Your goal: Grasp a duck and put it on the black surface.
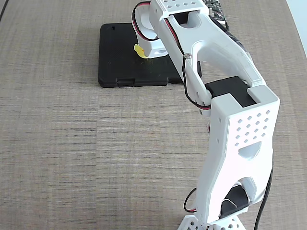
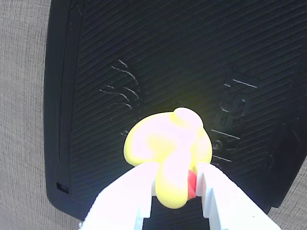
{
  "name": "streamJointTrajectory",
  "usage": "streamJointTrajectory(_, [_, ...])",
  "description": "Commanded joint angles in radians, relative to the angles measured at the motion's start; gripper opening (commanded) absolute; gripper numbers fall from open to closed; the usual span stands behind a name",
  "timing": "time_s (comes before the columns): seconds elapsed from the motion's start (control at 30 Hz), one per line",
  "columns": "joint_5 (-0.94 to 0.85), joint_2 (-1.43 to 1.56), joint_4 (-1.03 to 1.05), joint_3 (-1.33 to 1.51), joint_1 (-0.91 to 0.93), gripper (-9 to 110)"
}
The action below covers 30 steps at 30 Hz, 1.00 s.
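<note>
The yellow duck (image 2: pixel 165 148) with a red-orange beak sits between my white fingers (image 2: pixel 134 187) in the wrist view. My gripper (image 2: pixel 175 184) is shut on the duck over the black surface (image 2: pixel 158 57), a ribbed black case with an embossed logo. In the fixed view only a bit of the duck (image 1: pixel 140 51) shows at the gripper (image 1: pixel 146 50), above the black surface (image 1: pixel 115 52) at the back of the table. Whether the duck touches the case I cannot tell.
The white arm (image 1: pixel 230 124) stretches from its base at the bottom right across the table toward the case. The wood-grain table (image 1: pixel 72 143) lies open to the left and front. A dark object (image 1: pixel 218 14) sits at the top right behind the arm.
</note>
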Motion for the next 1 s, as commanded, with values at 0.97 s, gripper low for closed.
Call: streamJointTrajectory(0.97, [-0.008, 1.759, 0.002, 1.094, 0.291, 6])
